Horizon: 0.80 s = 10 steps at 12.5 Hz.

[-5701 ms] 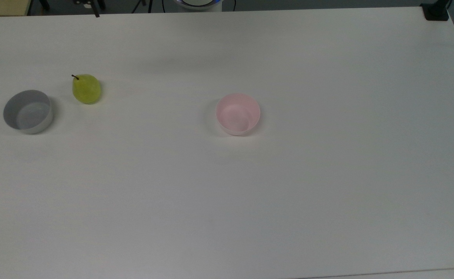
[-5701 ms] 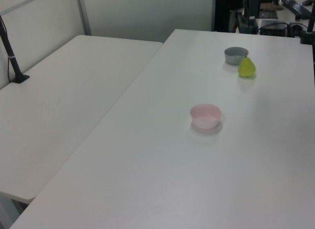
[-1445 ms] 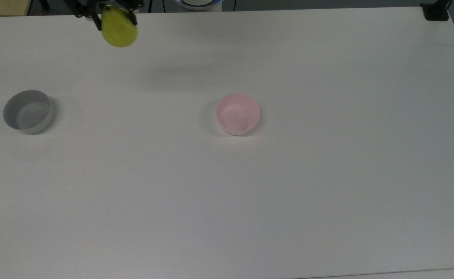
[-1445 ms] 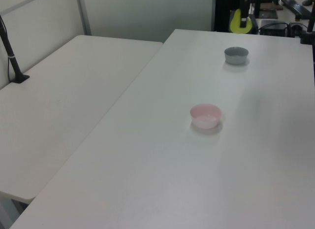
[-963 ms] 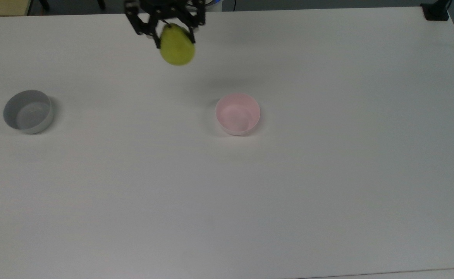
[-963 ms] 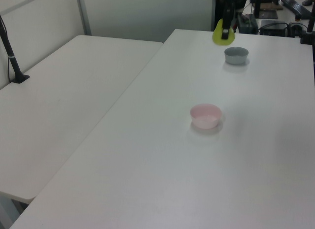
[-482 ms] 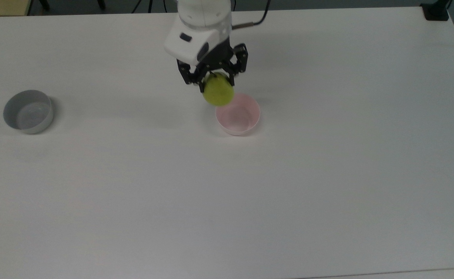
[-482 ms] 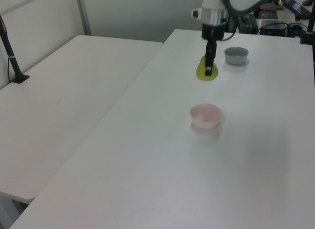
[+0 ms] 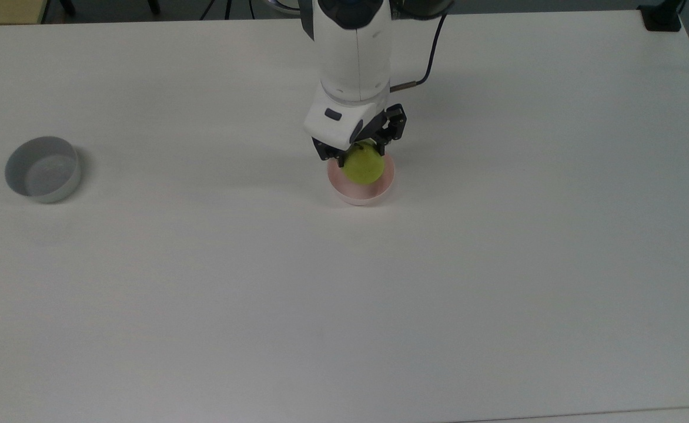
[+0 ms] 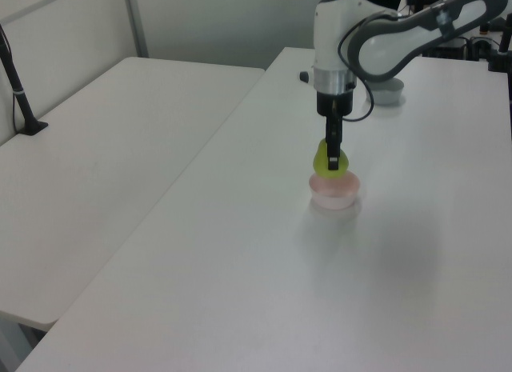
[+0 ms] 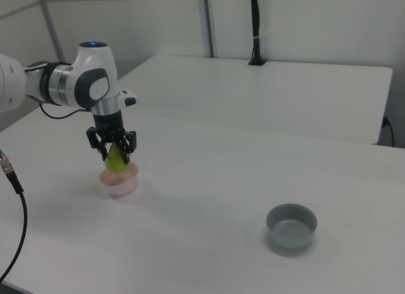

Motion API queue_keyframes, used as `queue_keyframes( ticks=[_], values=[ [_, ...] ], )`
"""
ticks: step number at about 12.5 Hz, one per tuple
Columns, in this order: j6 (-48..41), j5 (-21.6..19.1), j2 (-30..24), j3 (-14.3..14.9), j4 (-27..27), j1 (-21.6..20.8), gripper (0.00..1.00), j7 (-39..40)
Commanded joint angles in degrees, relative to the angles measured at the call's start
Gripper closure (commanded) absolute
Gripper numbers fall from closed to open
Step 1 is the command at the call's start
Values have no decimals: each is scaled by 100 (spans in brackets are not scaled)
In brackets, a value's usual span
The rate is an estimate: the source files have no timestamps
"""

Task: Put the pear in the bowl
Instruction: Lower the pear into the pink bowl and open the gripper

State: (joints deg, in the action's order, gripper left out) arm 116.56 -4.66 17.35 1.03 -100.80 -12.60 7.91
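- Hanging just above the bowl (image 9: 360, 191), the pear (image 9: 364, 166) sits clamped in the pincer (image 9: 361, 154), not yet resting inside.
- Pink bowl stands mid-worktop (image 9: 344, 294), directly under the fruit.
- Grey bowl (image 9: 43, 169) sits well apart, at the top view's left.
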Motion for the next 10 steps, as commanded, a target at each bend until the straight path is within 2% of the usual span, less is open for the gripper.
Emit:
queue_keyframes(
  ticks=[1, 5, 6, 7, 8, 9, 10],
  values=[
    [314, 132, 145, -15, -89, -119, 95, -219],
    [420, 554, 242, -41, -282, -207, 94, -386],
    [420, 589, 242, -50, -291, -199, 87, -386],
    [420, 589, 242, -50, -291, -199, 77, -386],
    [411, 590, 233, -50, -283, -173, 47, -413],
    [411, 590, 216, -50, -265, -146, 26, -482],
    [403, 581, 198, -50, -265, -129, 19, -500]
  ],
)
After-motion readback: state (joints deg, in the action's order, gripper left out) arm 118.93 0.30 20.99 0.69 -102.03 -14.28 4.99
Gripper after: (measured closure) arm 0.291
